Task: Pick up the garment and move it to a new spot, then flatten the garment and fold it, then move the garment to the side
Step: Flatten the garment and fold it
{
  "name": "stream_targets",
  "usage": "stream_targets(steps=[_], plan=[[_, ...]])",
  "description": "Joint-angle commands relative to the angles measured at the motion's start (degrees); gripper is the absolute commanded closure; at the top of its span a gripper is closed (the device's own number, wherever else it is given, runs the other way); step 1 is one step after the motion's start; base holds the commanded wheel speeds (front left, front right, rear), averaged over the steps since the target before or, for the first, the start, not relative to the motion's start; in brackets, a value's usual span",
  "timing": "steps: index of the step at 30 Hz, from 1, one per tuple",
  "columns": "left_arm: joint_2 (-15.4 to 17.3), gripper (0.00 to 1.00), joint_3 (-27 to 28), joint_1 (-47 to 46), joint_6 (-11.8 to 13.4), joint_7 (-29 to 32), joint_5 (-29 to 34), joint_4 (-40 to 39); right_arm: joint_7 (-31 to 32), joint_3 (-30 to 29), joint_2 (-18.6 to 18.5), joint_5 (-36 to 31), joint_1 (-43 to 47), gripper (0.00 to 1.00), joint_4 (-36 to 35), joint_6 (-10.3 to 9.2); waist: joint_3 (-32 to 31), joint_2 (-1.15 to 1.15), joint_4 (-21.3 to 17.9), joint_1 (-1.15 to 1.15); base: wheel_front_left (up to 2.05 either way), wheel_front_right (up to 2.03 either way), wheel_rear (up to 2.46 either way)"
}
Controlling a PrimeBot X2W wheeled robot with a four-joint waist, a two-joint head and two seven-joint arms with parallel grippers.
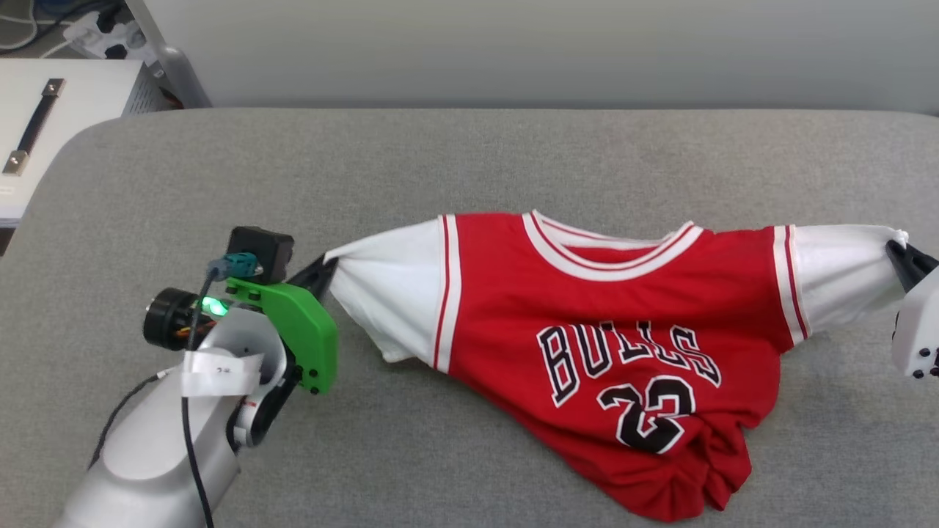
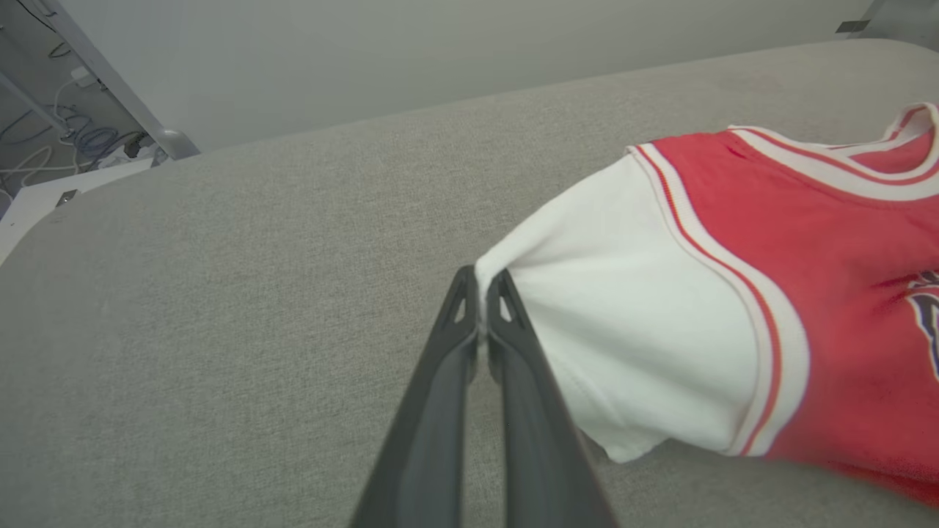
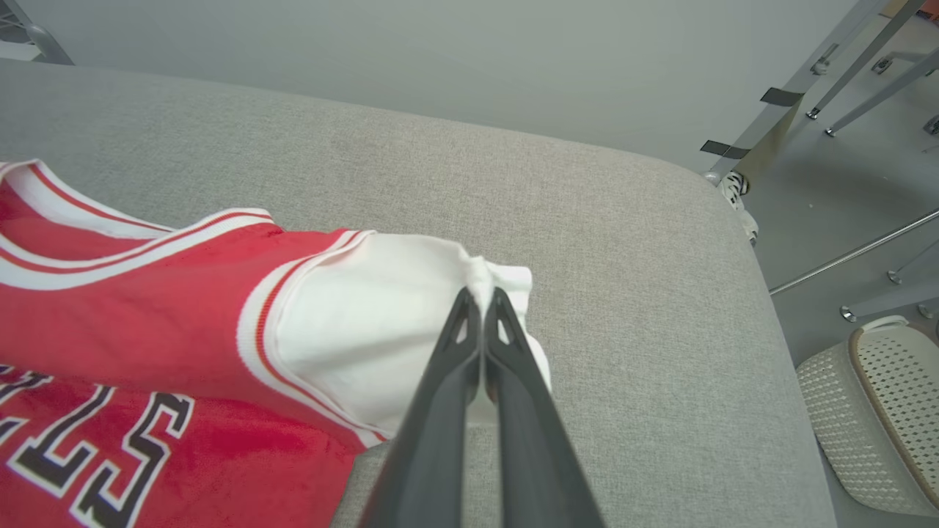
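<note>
On the grey padded worktop, right of centre, the garment hangs stretched between two grips. Its collar and shoulders are raised, and its bunched hem rests on the covering at the near side. The left pincer is pinched shut on the very tip of the left sleeve. The right pincer is likewise clamped on a small gathered fold at the end of the right sleeve.

Both holds take little fabric, so the likeliest failure is a sleeve slipping free if the arms pull further apart or lift quickly; the shirt would then swing and crumple. The trailing hem could also catch on the rough covering and tuck under, creasing the numbered front.

The left arm reaches in low from the near left, forearm angled up and right, fingers pointing rightward at the sleeve. The right arm enters from the right edge, fingers aimed left, roughly level with the other.
</note>
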Motion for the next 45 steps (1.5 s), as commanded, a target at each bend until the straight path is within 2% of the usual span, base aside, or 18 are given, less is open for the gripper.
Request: stream_targets(steps=[1,11,19,24,32,41,45], plan=[[1.3,1.00,1.0,0.4,0.6,-1.2,-0.3,-1.4,-1.0,0.2,-0.8,0.6,-0.8,1.00,-0.4,-0.04,-3.2,0.00,0.3,0.00,0.00,0.00,0.00],[8.2,1.00,7.4,0.7,3.8,-6.5,0.2,-15.6,-4.5,0.5,-3.2,2.7,-5.0,1.00,-2.9,-0.04,-8.3,0.00,-0.7,0.00,0.00,0.00,0.00],[12.0,1.00,11.7,0.1,7.9,-6.1,0.6,-27.3,-5.3,-0.1,-4.0,4.4,-10.5,1.00,-5.0,-0.04,-8.8,0.00,-1.7,0.00,0.00,0.00,0.00],[13.9,1.00,14.0,-1.7,9.0,-4.8,0.0,-31.1,-5.5,0.3,-4.7,3.8,-15.8,1.00,-5.5,-0.04,-7.0,0.00,-2.1,0.00,0.00,0.00,0.00],[17.2,1.00,16.8,-10.2,6.2,-2.6,-0.3,-31.3,-5.3,1.1,-5.1,3.5,-26.7,1.00,-3.0,-0.04,-0.7,0.00,-2.3,0.00,0.00,0.00,0.00],[19.2,1.00,17.9,-25.3,-0.4,-0.9,-0.1,-25.6,-8.3,3.9,-4.4,0.2,-43.8,1.00,3.9,-0.04,11.5,0.00,-3.1,0.00,0.00,0.00,0.00],[18.5,1.00,18.1,-33.0,-2.7,-1.1,0.4,-21.7,-12.0,2.6,-1.4,-1.8,-51.5,1.00,9.5,-0.04,16.3,0.00,-3.7,0.00,0.00,0.00,0.00]])
